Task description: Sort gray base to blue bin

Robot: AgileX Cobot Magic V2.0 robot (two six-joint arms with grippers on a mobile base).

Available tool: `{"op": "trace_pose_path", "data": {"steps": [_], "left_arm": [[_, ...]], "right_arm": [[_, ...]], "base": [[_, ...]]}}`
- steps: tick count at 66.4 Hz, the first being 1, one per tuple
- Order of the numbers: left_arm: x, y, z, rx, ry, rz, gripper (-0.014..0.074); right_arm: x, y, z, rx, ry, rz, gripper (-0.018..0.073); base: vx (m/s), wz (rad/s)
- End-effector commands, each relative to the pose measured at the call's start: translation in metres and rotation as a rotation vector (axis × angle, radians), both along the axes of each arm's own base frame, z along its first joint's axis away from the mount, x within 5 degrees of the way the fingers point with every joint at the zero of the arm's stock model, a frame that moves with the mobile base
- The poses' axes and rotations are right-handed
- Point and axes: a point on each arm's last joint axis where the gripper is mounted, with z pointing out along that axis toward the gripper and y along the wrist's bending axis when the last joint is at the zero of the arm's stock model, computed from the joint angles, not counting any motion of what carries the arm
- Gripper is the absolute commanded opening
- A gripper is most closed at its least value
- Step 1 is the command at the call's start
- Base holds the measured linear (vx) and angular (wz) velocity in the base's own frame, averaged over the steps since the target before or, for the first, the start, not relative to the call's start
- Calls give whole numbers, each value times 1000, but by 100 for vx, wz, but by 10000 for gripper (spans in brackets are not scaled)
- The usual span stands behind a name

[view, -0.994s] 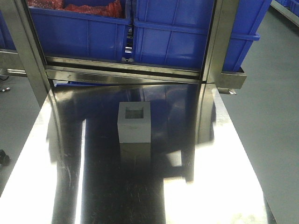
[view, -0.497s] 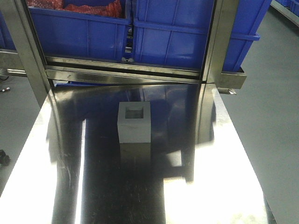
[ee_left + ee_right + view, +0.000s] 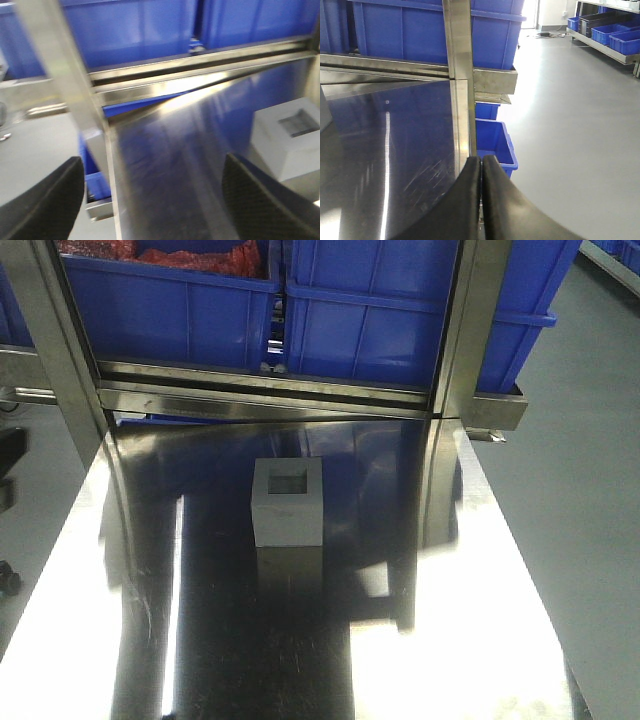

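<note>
Left arm [image 3: 10,452] newly in sight, dark shape at front view's left edge

L gripper [image 3: 152,167]: 2 fingers [image 3: 42,205], both matte blk, broad, w/ rounded tips. Surface carries a fine diamond-mesh grip texture, clearest on the finger at the tool's right side; the one at the tool's left side looks same colour and shape, but the texture is fainter. Wrist view is blurred, so finer detail can't be read. R gripper [image 3: 481,159]: 2 blk fingers, smooth rubbery look w/ slight sheen, no texture visible. Long curved outer edges taper fwd to narrow rounded tips; thin dark seam runs btwn them.
</note>
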Motion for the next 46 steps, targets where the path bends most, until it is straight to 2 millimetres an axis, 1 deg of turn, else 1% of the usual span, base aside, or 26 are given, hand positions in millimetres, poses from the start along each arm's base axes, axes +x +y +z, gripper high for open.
{"op": "trace_pose_path", "data": {"steps": [1,7,14,23,26,32,46], "left_arm": [[26,-17,19,-16,-64,-57,557],[48,-39,22,-12,-24,-128,557],[75,-64,13,-11,51,-186,559],[103,-89,2,-104,146,-187,559],[114,-97,-6,-131,192,-184,559],[130,-105,-14,-166,257,-178,559],[169,-126,-48,-278,385,-159,559]], "right_arm": [[2,0,5,-18,-52,-2,-5],[2,0,5,-18,-52,-2,-5],[2,0,5,-18,-52,-2,-5],[2,0,5,-18,-52,-2,-5],[2,0,5,-18,-52,-2,-5],[2,0,5,-18,-52,-2,-5],[2,0,5,-18,-52,-2,-5]], "base": [[0,0],[0,0],[0,0],[0,0],[0,0],[0,0],[0,0]]}}
